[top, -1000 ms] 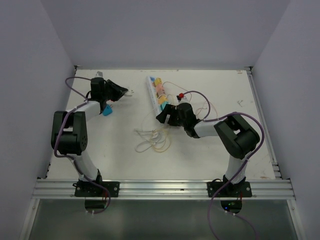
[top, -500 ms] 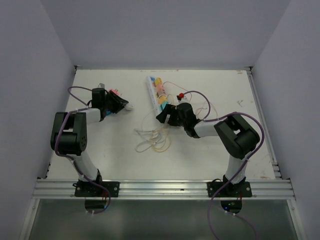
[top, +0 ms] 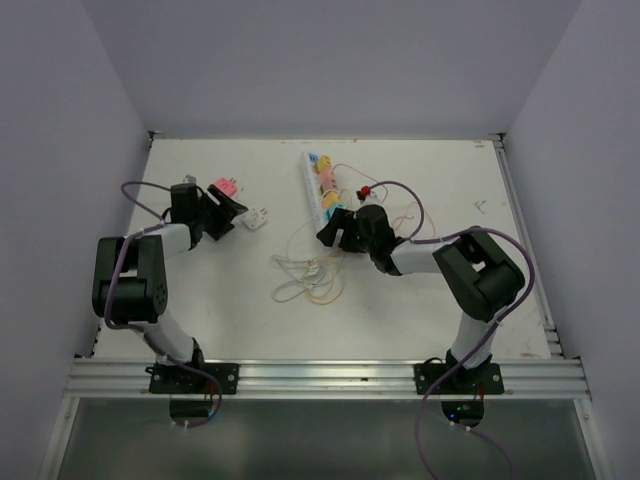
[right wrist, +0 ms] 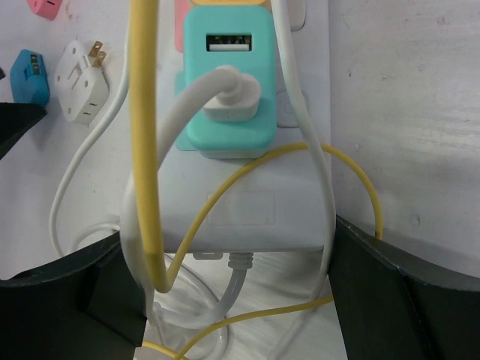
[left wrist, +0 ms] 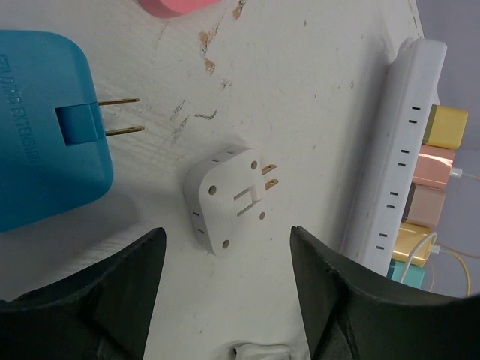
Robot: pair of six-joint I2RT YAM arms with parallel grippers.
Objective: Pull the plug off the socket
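On my far left the left gripper (left wrist: 226, 234) stands wide apart and holds nothing. Three loose pieces lie on the table (top: 230, 300) around it: one blue plug (left wrist: 37, 127) showing two prongs, one pink plug (top: 222, 188), and one white adapter (left wrist: 229, 196) just ahead of the fingers. Right of them the socket (top: 320, 182) lies mid-table, running away from me. I count five plugs seated in it: two yellow plugs (left wrist: 444, 126), two peach plugs (left wrist: 435, 166) and one teal plug (right wrist: 225, 82) nearest its end. One white cable (right wrist: 225, 101) is stuck into the teal one and one yellow cord (right wrist: 142, 150) crosses it. The right gripper (right wrist: 232, 240) straddles that end, fingers spread; whether they press it I cannot tell.
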